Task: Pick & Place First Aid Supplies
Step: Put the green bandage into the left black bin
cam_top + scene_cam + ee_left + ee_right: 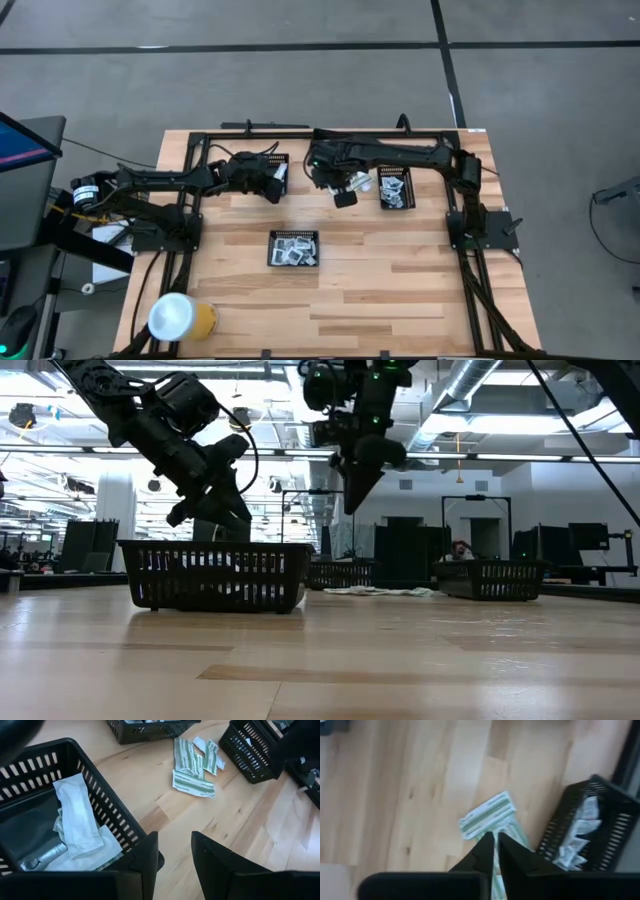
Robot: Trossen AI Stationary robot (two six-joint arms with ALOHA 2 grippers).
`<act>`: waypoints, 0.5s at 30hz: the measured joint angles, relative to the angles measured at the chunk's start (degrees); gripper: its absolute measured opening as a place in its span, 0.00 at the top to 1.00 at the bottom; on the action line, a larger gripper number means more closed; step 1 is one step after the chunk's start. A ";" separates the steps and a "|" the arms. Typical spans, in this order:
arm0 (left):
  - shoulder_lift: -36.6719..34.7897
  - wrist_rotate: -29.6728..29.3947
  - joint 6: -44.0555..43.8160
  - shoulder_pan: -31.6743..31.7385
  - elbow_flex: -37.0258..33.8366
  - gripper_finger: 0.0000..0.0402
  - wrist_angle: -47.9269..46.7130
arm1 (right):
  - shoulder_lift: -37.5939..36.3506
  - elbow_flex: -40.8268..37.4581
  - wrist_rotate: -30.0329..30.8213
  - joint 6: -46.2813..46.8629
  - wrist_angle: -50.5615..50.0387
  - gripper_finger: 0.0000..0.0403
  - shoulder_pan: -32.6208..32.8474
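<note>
Loose on the wooden table (400, 300): slim green-white strips (192, 767), fanned between the back trays, long axes roughly parallel, one lying crosswise at their near end. Above them, right gripper (495, 845), fingers nearly together, nothing visibly held. Over the back-left tray's (107, 807) rim, left gripper (175, 855), fingers apart and empty; inside that tray, white packets (77, 817) and a silvery sachet (42, 857). Small white sachets heaped in the back-right tray (592, 827) and centre tray (294, 249).
</note>
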 joint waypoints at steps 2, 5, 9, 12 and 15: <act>0.02 -0.02 0.00 -0.19 0.00 0.71 0.00 | -0.02 -1.29 -1.05 -0.27 0.24 0.91 0.42; 0.00 0.02 0.00 -0.39 0.02 0.71 0.09 | 0.00 -3.83 -1.26 -1.13 0.48 0.80 1.32; 0.00 0.00 0.00 -1.03 0.01 0.71 0.50 | 0.00 -7.84 -1.51 -2.52 4.79 0.64 2.29; 0.00 0.00 0.00 -1.46 0.02 0.71 0.53 | 0.02 -10.67 -1.70 -3.55 7.87 0.54 2.77; 0.00 0.00 -0.01 -1.77 0.02 0.71 0.60 | 0.01 -13.93 -1.64 -4.38 11.12 0.48 2.91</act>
